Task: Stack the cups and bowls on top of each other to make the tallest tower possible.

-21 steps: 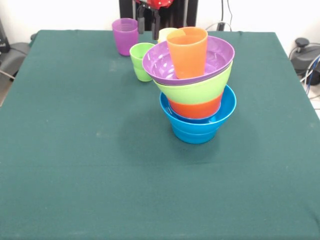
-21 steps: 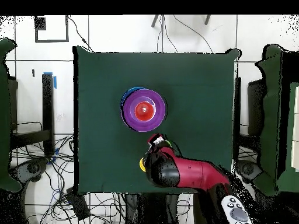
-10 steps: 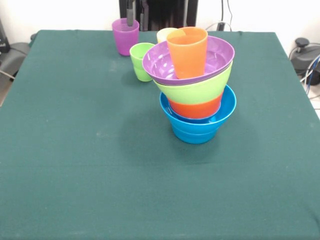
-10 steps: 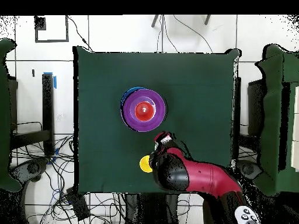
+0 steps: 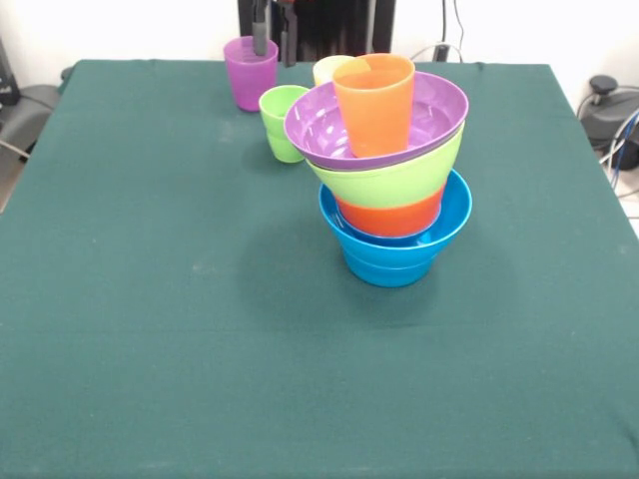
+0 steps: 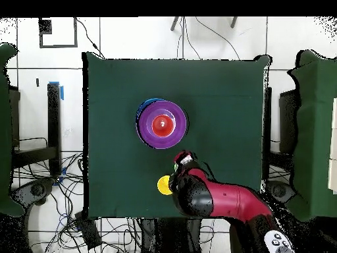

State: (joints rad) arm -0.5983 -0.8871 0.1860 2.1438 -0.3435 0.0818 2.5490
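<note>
No writing shows anywhere. The tower (image 5: 392, 175) stands mid-table (image 5: 150, 329), orange cup (image 5: 375, 103) on top. The gripper (image 5: 272, 30) hangs over the green cup (image 5: 250, 72) near the far edge; it is open and empty.

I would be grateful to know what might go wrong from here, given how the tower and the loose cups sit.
1. The tower looks uneven: the purple bowl tilts on the lime green bowl, so adding a cup may tip it.
2. The purple cup, green cup and yellow cup stand close together, so the end effector above the green cup may knock a neighbour.
3. The green cup is near the tower; a nudged cup might hit it.
</note>
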